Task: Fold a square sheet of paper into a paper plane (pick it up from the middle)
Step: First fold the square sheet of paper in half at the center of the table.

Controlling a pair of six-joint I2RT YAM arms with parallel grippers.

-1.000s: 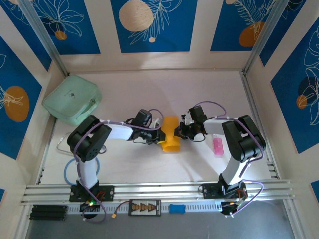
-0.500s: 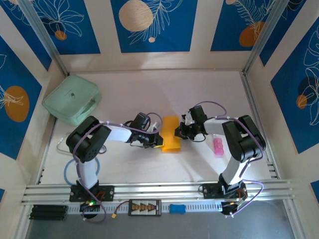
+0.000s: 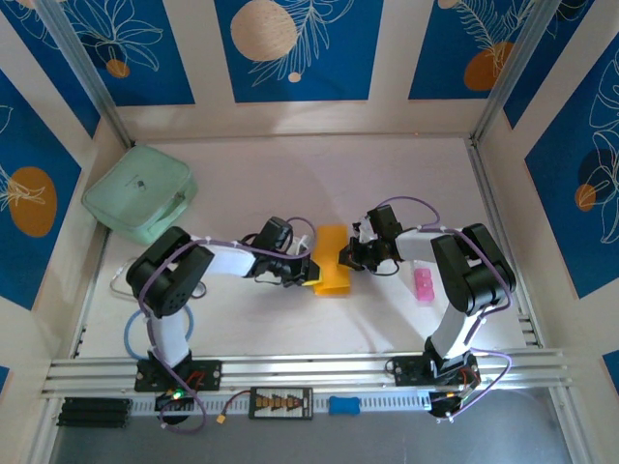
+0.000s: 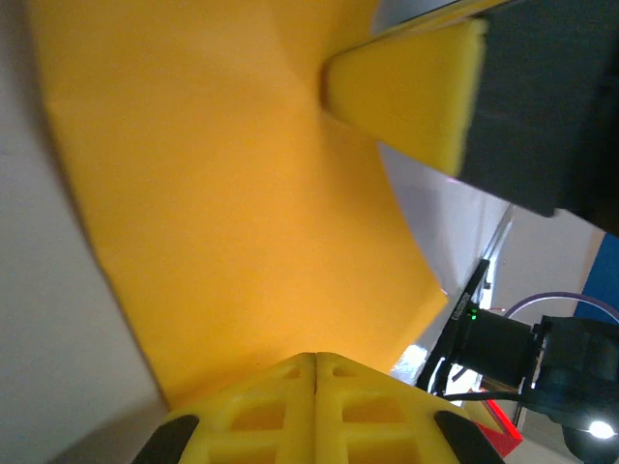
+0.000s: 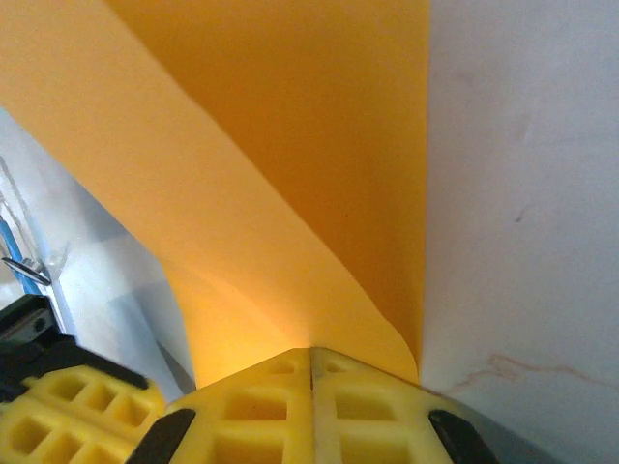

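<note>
The square sheet of paper (image 3: 332, 259) is orange-yellow and stands bowed between my two grippers at the middle of the table. My left gripper (image 3: 306, 274) is shut on its left edge. In the left wrist view the closed jaws (image 4: 316, 359) meet the sheet (image 4: 222, 193), with a fingertip (image 4: 411, 92) of the right gripper at the top. My right gripper (image 3: 347, 256) is shut on the right edge. In the right wrist view the paper (image 5: 290, 155) curls down into the closed jaws (image 5: 311, 352), beside bare table (image 5: 522, 193).
A mint-green case (image 3: 141, 193) lies at the back left. A small pink object (image 3: 424, 284) rests to the right of the right gripper. A blue cable loop (image 3: 129, 335) lies by the left arm's base, and aluminium rails (image 3: 309, 369) run along the near edge.
The left gripper has shifted slightly nearer and rightward with its edge of the paper, bowing the sheet a little more. The right gripper has held still.
</note>
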